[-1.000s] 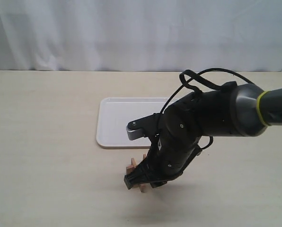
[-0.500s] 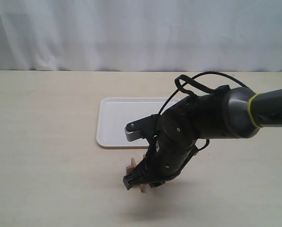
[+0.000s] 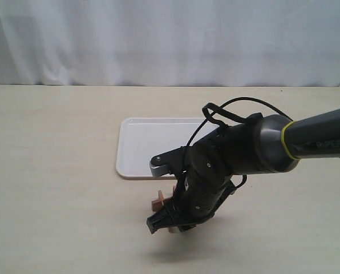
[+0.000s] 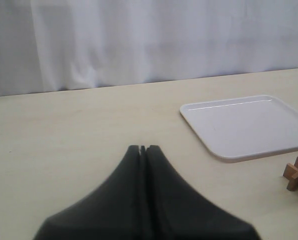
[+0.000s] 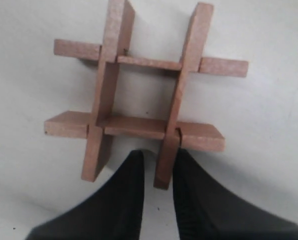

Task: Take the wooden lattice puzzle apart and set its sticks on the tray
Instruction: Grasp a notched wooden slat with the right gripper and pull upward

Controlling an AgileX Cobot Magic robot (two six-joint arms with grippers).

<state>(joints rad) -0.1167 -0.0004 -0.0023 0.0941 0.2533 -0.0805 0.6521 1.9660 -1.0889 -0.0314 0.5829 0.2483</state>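
The wooden lattice puzzle [image 5: 134,126] is whole, its four sticks [image 5: 106,85] locked in a hash shape, two crossing two. In the exterior view it sits off the tray [image 3: 137,142], just beside the tray's near long edge, and is mostly hidden under the dark right arm [image 3: 255,151], which reaches in from the right and bends down over it. The right claw [image 5: 159,155] is narrowed to a small gap and straddles the free end of one of the puzzle's sticks, not yet closed on it. The right wrist view shows that end lying between the two black fingers [image 5: 194,190], one finger to each side of it, and a sliver of space seems to show along one side. The puzzle rests on the pale surface [image 3: 56,171]. The left claw [image 4: 142,149] is fully closed, its fingertips pressed together with nothing between them, and it hangs over bare surface, well apart from both tray and puzzle. In the left wrist view a corner of the puzzle peeks in beside the tray's edge. A white curtain [image 3: 158,40] hangs behind the surface.
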